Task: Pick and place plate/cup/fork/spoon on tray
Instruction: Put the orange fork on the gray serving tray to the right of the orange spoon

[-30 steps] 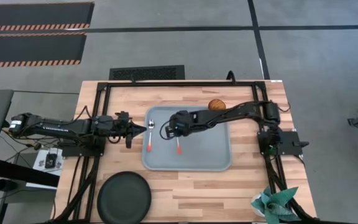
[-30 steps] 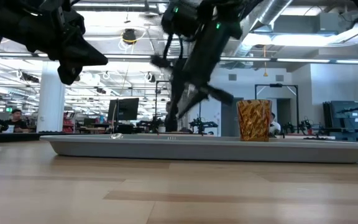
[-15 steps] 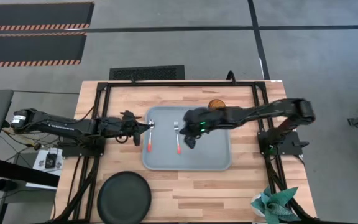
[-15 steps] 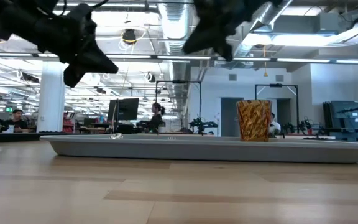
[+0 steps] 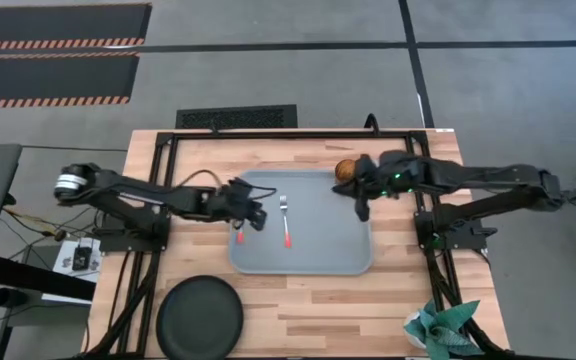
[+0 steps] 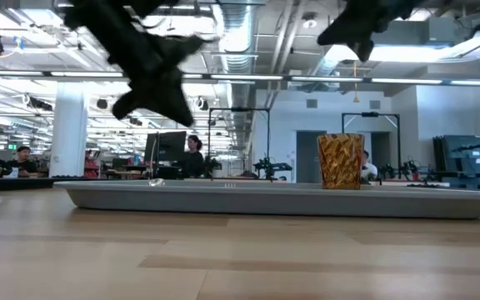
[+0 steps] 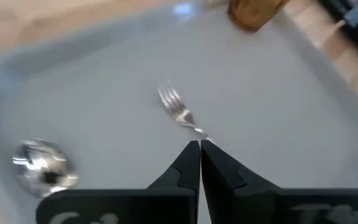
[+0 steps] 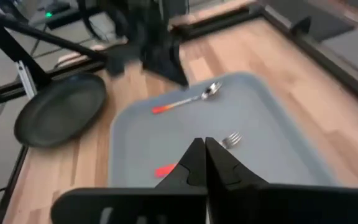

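Note:
The pale blue-grey tray (image 5: pixel 328 250) lies mid-table. The fork (image 5: pixel 285 222) lies flat on it, tines toward the far edge. The spoon (image 8: pixel 188 99) lies flat on the tray's left part; in the high view only its orange-red handle end (image 5: pixel 239 237) shows beside my left gripper. The amber cup (image 5: pixel 346 170) stands on the tray in its far right corner. The black plate (image 5: pixel 200 318) rests on the table near the front edge. My left gripper (image 5: pixel 260 221) is shut and empty above the tray's left part. My right gripper (image 5: pixel 360 207) is shut and empty above the tray's right edge, near the cup.
A black frame (image 5: pixel 158 170) borders the table top on its left, far and right sides. A green-and-white thing (image 5: pixel 438 328) sits at the near right corner. In the low view people and workstations show in the room behind.
My right gripper has drawn back from the fork at the tray's middle toward the table's right edge and risen, ending beside the cup. My left gripper has moved from left of the tray toward the right, over the spoon. The fork and spoon lie still.

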{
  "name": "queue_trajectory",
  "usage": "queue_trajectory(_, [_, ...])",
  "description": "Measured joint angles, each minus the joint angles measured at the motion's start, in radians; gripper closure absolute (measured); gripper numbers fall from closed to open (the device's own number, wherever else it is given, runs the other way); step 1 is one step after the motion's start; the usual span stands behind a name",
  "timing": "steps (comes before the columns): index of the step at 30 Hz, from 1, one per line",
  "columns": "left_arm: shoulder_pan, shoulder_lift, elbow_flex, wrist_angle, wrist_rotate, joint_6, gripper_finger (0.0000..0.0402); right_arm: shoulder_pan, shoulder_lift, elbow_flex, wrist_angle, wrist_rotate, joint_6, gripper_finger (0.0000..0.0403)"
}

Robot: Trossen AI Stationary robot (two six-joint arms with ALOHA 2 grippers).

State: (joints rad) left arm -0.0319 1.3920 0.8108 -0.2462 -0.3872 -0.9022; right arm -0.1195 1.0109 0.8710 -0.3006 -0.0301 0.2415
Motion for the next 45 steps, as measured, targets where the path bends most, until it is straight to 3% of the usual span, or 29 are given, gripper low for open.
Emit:
queue_trajectory(8, [0.007, 0.306, 0.292, -0.194, 0.106, -0.286, 0.0392, -0.128, -0.144, -0.032, -0.212, -0.099, -0.096, 0.0394])
queue_trajectory(13, [0.013, 0.460, 0.447, -0.243, 0.146, -0.340, 0.0353, -0.164, -0.193, -0.032, -0.284, -0.128, -0.152, 0.0394])
queue_trajectory(19, [0.027, 0.576, 0.606, -0.424, 0.146, -0.433, 0.0307, -0.165, -0.227, -0.032, -0.280, -0.131, -0.166, 0.0393])
queue_trajectory(31, [0.055, 0.637, 0.623, -0.442, 0.148, -0.471, 0.0295, -0.163, -0.236, -0.032, -0.304, -0.131, -0.201, 0.0394])
queue_trajectory(45, [0.071, 0.657, 0.623, -0.437, 0.158, -0.457, 0.0321, -0.164, -0.235, -0.032, -0.307, -0.131, -0.220, 0.0393])
